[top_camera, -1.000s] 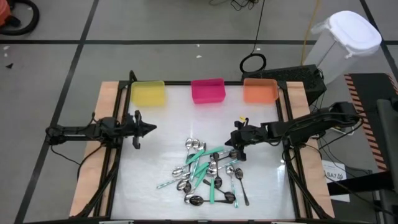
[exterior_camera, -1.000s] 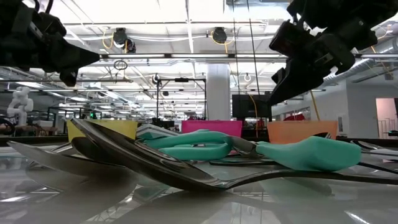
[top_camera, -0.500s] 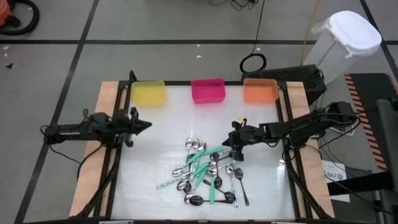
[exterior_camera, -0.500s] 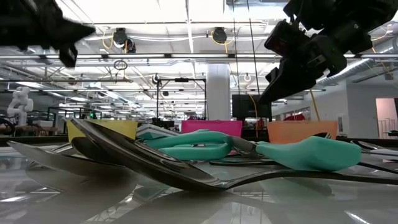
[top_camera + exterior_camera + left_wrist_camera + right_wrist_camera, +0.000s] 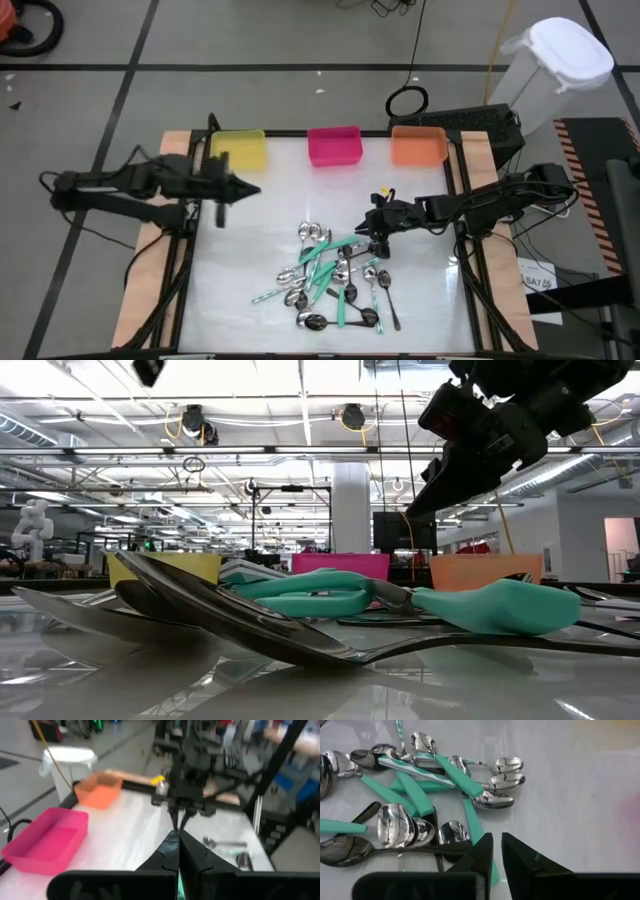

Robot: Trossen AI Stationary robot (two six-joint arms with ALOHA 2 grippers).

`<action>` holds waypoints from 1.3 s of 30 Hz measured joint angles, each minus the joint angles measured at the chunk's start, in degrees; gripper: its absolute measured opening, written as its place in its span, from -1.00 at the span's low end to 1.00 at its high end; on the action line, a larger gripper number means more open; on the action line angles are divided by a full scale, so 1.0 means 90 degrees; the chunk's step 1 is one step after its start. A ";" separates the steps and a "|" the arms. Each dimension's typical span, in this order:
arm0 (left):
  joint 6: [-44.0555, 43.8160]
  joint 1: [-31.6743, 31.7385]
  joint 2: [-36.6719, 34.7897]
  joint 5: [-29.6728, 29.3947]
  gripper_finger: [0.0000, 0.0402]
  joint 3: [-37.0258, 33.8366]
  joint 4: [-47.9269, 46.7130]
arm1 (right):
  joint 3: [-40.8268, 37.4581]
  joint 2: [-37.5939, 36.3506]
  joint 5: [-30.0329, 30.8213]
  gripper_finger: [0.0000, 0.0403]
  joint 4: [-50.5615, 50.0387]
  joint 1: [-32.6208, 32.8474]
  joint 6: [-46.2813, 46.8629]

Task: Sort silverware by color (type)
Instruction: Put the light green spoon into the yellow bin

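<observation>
- The small spoons (image 5: pixel 335 275) lie in 1 mixed heap in the middle of the white worktop (image 5: pixel 250 250). Some have teal-green handles, some are all shiny silver, and some are dark grey.
- 3 plastic bins stand in a row along the far edge: a yellow bin (image 5: pixel 238 150), a pink bin (image 5: pixel 334 146) and an orange bin (image 5: pixel 418 145). No spoon can be seen in any of them, so the sorting looks like it has hardly started.
- The right pincer (image 5: pixel 375 224) hangs just over the far right edge of the heap. In the right wrist view its 2 dark fingers (image 5: pixel 482 851) stand only a narrow crack apart, and nothing is between them. They point down at a teal-handled spoon (image 5: pixel 472 822) and a silver spoon beside it.
- The left pincer (image 5: pixel 248 190) is up in the air near the yellow bin, well apart from the heap. Its fingers are pressed together and it holds nothing.
- The step in hand looks like picking 1 spoon from the heap with the right pincer.
- The next move likely calls for wider fingers, a drop onto just 1 handle, and a firm squeeze. The spoons cross over each other, so a neighbour could get dragged along.
</observation>
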 joint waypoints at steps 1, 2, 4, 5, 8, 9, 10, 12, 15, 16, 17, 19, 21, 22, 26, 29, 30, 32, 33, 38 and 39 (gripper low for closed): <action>0.0105 -0.0103 0.0300 -0.0002 -1.00 0.0207 -0.0107 | 0.0000 0.0000 0.0000 -0.78 0.0003 0.0000 -0.0002; 0.0218 -0.0221 0.0598 -0.0003 -1.00 0.0382 -0.0193 | 0.0000 0.0000 -0.0002 -0.77 -0.0014 0.0000 -0.0002; 0.0438 -0.0499 0.1141 -0.0067 -1.00 0.0662 -0.0313 | 0.0000 0.0000 -0.0002 -0.75 -0.0064 0.0000 -0.0002; 0.0533 -0.0637 0.1381 -0.0195 -1.00 0.0774 -0.0379 | 0.0000 0.0000 0.0000 -0.74 -0.0096 0.0000 0.0002; 0.0691 -0.1029 0.2016 -0.0784 -1.00 0.0973 -0.0538 | 0.0000 0.0002 -0.0002 -0.73 -0.0209 0.0000 0.0061; 0.0701 -0.1139 0.2190 -0.0970 -1.00 0.0977 -0.0585 | 0.0000 0.0002 -0.0002 -0.73 -0.0237 0.0002 0.0103; 0.0708 -0.1241 0.2363 -0.1133 -1.00 0.0978 -0.0577 | 0.0000 0.0002 -0.0002 -0.73 -0.0252 0.0002 0.0144; 0.0705 -0.1403 0.2625 -0.1362 -1.00 0.0930 -0.0434 | 0.0000 0.0002 -0.0002 -0.73 -0.0284 0.0002 0.0202; 0.0644 -0.1593 0.3017 -0.1461 -1.00 0.0868 -0.0167 | 0.0000 0.0002 -0.0002 -0.73 -0.0312 0.0002 0.0291; 0.0622 -0.1650 0.3161 -0.1461 -1.00 0.0863 -0.0091 | 0.0000 0.0002 -0.0002 -0.73 -0.0314 0.0005 0.0299; 0.0593 -0.1708 0.3297 -0.1477 -1.00 0.0856 0.0021 | 0.0000 0.0002 -0.0002 -0.73 -0.0310 0.0008 0.0304; 0.0611 -0.1809 0.3549 -0.1572 -1.00 0.0856 0.0318 | 0.0000 0.0002 -0.0002 -0.73 -0.0309 0.0041 0.0304; 0.0653 -0.1893 0.3781 -0.1751 -1.00 0.0856 0.0517 | 0.0000 0.0002 -0.0001 -0.73 -0.0304 0.0078 0.0292; 0.0666 -0.1924 0.3904 -0.1840 -1.00 0.0856 0.0596 | 0.0000 0.0002 0.0000 -0.73 -0.0304 0.0094 0.0287; 0.0724 -0.1966 0.4368 -0.2216 -1.00 0.0856 0.1031 | 0.0000 0.0002 -0.0001 -0.73 -0.0304 0.0157 0.0194; 0.0740 -0.1909 0.4683 -0.2236 -1.00 0.0856 0.1285 | 0.0000 0.0002 0.0000 -0.73 -0.0301 0.0172 0.0164; 0.0735 -0.1880 0.4782 -0.2235 -1.00 0.0856 0.1360 | 0.0000 0.0002 0.0000 -0.73 -0.0299 0.0170 0.0155; 0.0717 -0.1835 0.4950 -0.2236 -1.00 0.0856 0.1463 | 0.0000 0.0002 0.0002 -0.73 -0.0290 0.0170 0.0137; 0.0718 -0.1813 0.5028 -0.2236 -1.00 0.0856 0.1527 | 0.0000 0.0002 0.0002 -0.73 -0.0257 0.0170 0.0125; 0.0744 -0.1712 0.5201 -0.2282 -1.00 0.0685 0.1464 | 0.0000 0.0002 0.0000 -0.73 -0.0278 0.0172 0.0020; 0.0747 -0.1684 0.5166 -0.2299 -1.00 0.0518 0.1566 | 0.0000 0.0000 0.0000 -0.73 -0.0299 0.0175 0.0014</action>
